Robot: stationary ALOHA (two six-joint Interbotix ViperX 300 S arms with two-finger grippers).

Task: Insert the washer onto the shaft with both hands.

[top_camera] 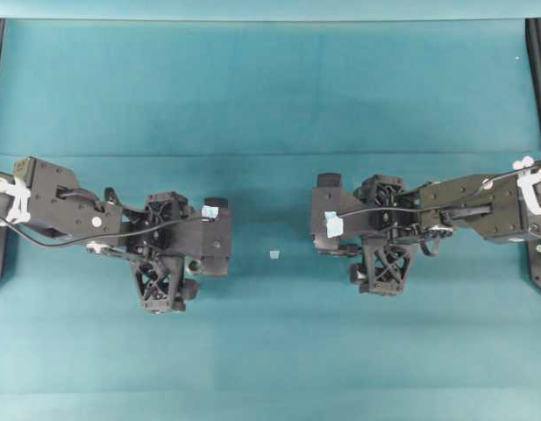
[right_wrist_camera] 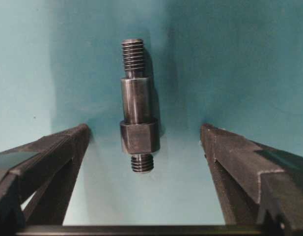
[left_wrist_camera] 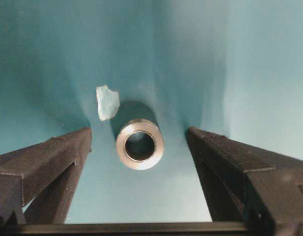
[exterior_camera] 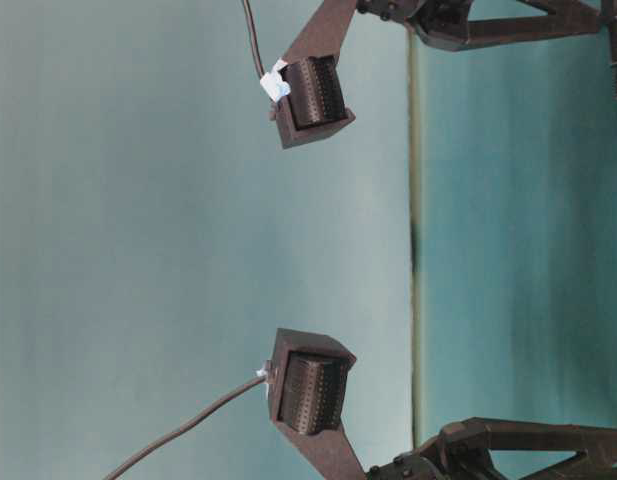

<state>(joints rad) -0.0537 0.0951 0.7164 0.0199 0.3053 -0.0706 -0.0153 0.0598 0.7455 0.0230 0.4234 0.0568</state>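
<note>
Down at the left gripper first: its two black fingers stand spread wide, and the washer sits squarely in the gap between them, apart from both, its bore facing up at the wrist camera. It lies flat on the teal table, which reads as a part laid out ready to be picked, and the straddling pose looks like a grasp being lined up rather than one already made. Just beyond the washer, off its upper-left edge, lies a small pale scrap, near it but not part of the job. Nothing is held on this side; the jaws are released and touch nothing. Across from the washer now, to the right gripper, same story: jaws wide apart, empty, framing the shaft, which lies on the table with its thick collar nearest the camera and a threaded end pointing away. It lies lengthwise down the gap, so closing the fingers would, I'd judge, pinch it across the collar. Pulling out to the overhead view, the left gripper and the right gripper face each other across the table, well apart, the pale scrap lying between them; the washer is only partly visible under the left hand and the shaft is mostly hidden under the right. By my read, neither pick-up has begun.
</note>
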